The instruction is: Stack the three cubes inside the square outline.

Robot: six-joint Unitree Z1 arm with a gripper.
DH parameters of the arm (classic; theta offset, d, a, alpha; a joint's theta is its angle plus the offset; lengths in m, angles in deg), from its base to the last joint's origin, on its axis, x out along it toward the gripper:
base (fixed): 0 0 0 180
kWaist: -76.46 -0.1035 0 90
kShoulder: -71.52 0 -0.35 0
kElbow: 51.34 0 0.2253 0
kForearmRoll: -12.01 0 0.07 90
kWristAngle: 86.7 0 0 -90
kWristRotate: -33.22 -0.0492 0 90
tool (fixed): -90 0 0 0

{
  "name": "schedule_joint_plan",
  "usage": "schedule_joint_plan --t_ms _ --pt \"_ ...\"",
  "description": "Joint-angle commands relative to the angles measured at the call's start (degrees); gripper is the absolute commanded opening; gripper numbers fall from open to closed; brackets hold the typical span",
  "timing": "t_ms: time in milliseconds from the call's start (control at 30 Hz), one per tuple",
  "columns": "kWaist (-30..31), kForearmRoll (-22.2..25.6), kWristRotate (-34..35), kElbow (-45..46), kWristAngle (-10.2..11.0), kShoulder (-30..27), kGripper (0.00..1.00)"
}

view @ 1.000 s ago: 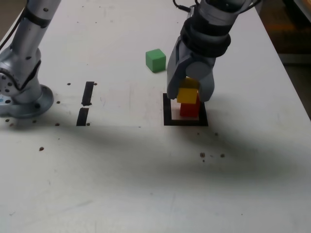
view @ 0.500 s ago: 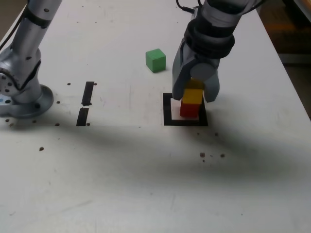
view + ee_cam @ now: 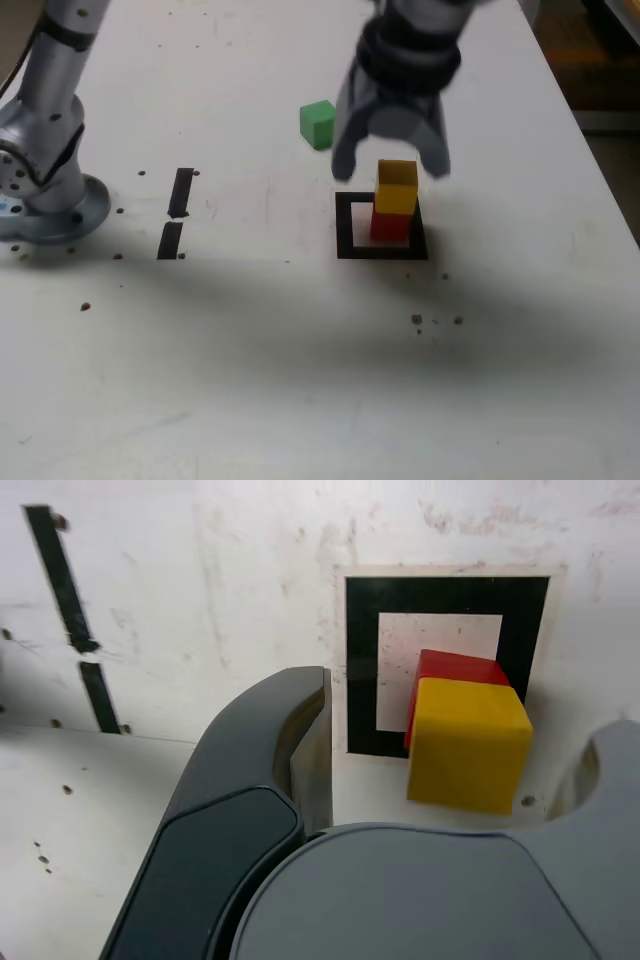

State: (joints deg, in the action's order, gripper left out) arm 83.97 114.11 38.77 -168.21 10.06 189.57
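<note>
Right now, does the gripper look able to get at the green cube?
Probably yes. The gripper is open and empty above the yellow cube, and the green cube sits alone on bare table with nothing between.

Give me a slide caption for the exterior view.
Open hand above a yellow cube stacked on a red cube inside the square outline; green cube waits outside.
</note>
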Motion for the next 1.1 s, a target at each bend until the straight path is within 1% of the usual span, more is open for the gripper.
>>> schedule_joint_plan --t_ms 0,67,133,233,300,433,567,733,867,967,1067 --pt "-0.7 1.6 0.0 -0.5 1.2 -3.6 1.0" --pt "-2.0 3.3 0.0 0.0 2.5 -7.4 1.0" --pt "-4.5 4.4 -0.2 1.2 3.0 -10.9 1.0" --pt "-9.8 4.6 -0.8 4.5 2.6 -14.4 1.0" --pt "-13.8 4.3 -1.3 6.7 1.9 -15.1 1.0" --pt "-21.5 2.6 -1.8 9.9 0.9 -12.9 0.99" --pt "-25.8 -0.6 -2.2 11.1 0.7 -9.2 0.98" --pt "-28.4 -8.7 -2.9 14.7 0.5 -5.7 0.96" --pt "-29.6 -15.0 -2.9 18.5 -0.8 -4.0 0.95" --pt "-30.2 -17.9 -2.6 20.3 -2.2 -2.8 0.94" --pt "-30.3 -18.7 -2.3 20.8 -3.1 -2.2 0.91"
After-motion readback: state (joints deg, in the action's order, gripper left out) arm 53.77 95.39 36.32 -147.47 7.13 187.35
